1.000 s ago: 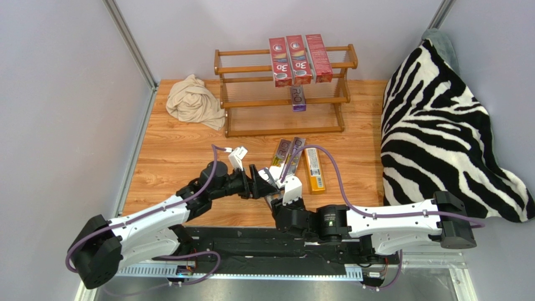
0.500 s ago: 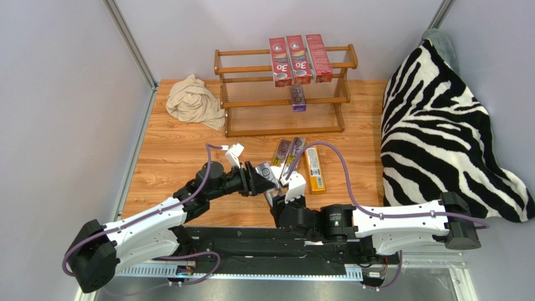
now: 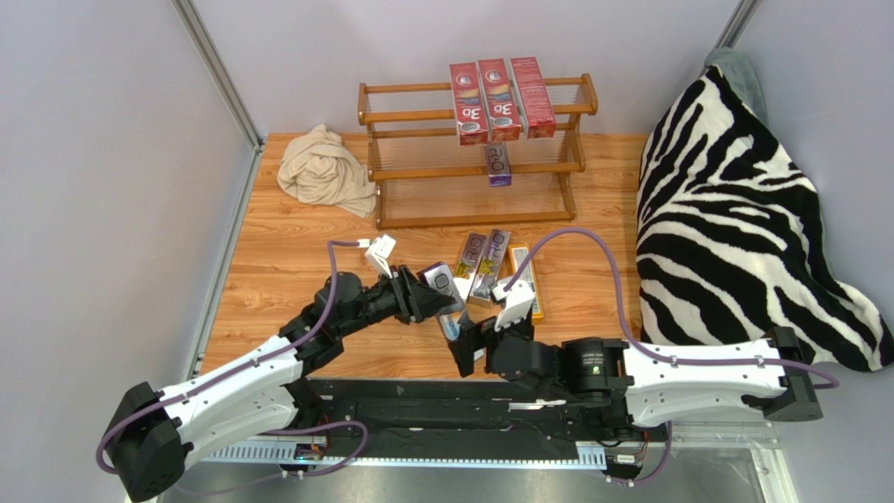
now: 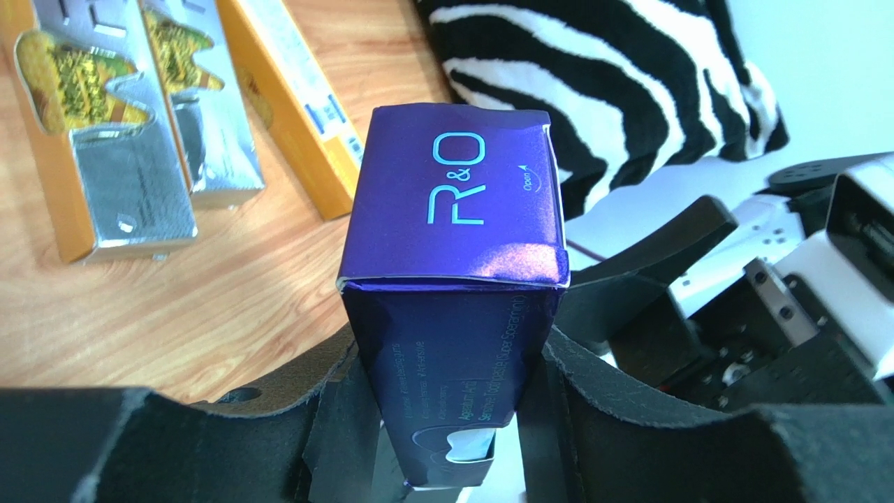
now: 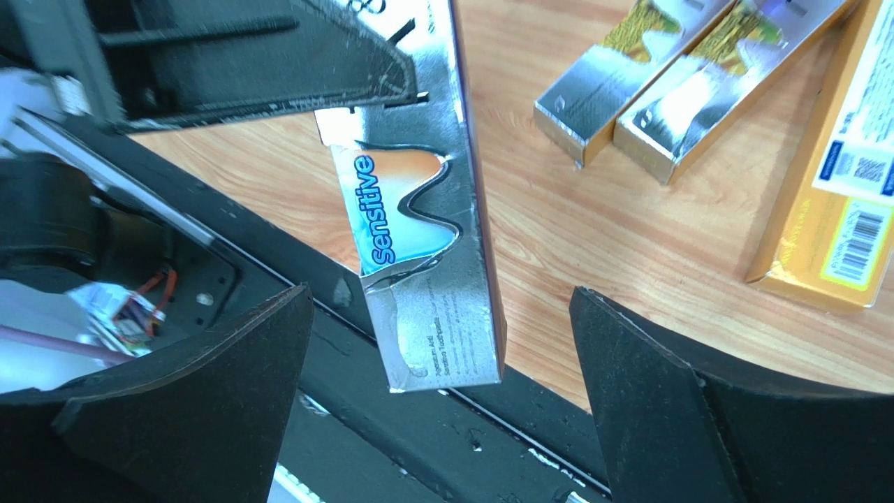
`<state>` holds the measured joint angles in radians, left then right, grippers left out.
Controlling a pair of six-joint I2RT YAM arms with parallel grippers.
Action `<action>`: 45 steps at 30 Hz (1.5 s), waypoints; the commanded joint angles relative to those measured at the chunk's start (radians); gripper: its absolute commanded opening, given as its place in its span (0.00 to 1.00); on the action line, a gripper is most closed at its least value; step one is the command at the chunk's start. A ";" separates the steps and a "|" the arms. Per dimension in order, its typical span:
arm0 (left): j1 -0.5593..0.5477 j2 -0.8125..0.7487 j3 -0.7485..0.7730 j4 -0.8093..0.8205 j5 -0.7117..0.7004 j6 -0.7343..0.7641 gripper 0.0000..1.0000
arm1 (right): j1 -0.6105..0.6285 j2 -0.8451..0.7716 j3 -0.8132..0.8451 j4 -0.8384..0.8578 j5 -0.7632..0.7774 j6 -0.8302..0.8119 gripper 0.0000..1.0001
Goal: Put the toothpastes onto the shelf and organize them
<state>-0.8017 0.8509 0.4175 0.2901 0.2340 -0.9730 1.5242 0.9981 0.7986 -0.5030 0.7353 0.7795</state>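
My left gripper (image 3: 428, 298) is shut on a silver-and-purple toothpaste carton (image 3: 445, 294), which hangs tilted over the table's near edge. In the left wrist view the carton's purple end (image 4: 451, 194) stands up from between the pads of that gripper (image 4: 451, 419). My right gripper (image 3: 474, 342) is open; the carton's lower end (image 5: 435, 314) sits between its spread fingers (image 5: 178, 398) without touching them. Two silver cartons (image 3: 472, 256) (image 3: 492, 262) and an orange one (image 3: 526, 281) lie on the wood. The shelf (image 3: 420, 171) carries three red cartons (image 3: 501, 100) on top and a purple one (image 3: 497, 165) in the middle tier.
A beige cloth (image 3: 323, 170) lies left of the shelf. A zebra-striped blanket (image 3: 735, 210) fills the right side. Grey walls close in the wooden table (image 3: 283, 283) at the left and back. The black base rail (image 3: 420, 403) runs along the near edge.
The left gripper closed on the carton that the right gripper held. The right gripper then opened, let go and rose.
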 commanded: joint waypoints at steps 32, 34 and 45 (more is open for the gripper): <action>0.174 0.205 0.211 0.699 0.343 -0.173 0.50 | -0.050 -0.523 -0.299 0.575 -0.069 -0.043 0.99; 0.173 0.194 0.208 0.702 0.343 -0.176 0.50 | -0.061 -0.494 -0.294 0.622 -0.088 -0.062 0.98; 0.174 0.160 0.169 0.744 0.346 -0.207 0.49 | -0.259 -0.400 -0.355 0.860 -0.347 -0.011 0.90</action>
<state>-0.6285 1.0370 0.5991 0.9207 0.5755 -1.1545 1.3247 0.5854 0.4614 0.1860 0.5129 0.7395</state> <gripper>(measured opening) 0.519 0.917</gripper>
